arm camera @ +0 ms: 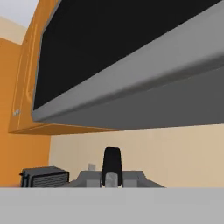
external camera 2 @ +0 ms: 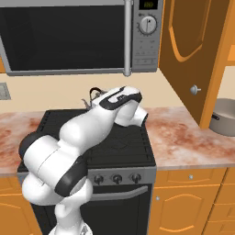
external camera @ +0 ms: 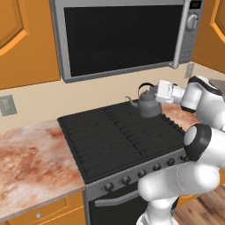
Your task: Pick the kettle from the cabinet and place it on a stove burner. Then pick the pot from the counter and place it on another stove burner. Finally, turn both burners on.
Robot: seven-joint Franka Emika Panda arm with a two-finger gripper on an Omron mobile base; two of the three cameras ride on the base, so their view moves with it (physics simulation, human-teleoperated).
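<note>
The small dark grey kettle (external camera: 148,105) is at the back right stove burner (external camera: 151,121), its arched handle up. My gripper (external camera: 155,93) reaches in from the right and is shut on that handle. I cannot tell whether the kettle's base touches the grate. From the right base view my arm hides most of the kettle (external camera 2: 93,95). In the hand view, the gripper (arm camera: 111,176) is shut just under the microwave. The wide grey pot (external camera 2: 224,117) sits on the counter (external camera 2: 183,133) at far right, under the open cabinet (external camera 2: 229,69).
The microwave (external camera: 118,35) hangs low over the black cooktop (external camera: 114,140). A row of dark knobs (external camera: 140,172) lines the steel front. An open orange cabinet door (external camera 2: 183,50) juts out right of the stove. Marbled counter (external camera: 30,158) lies to the left.
</note>
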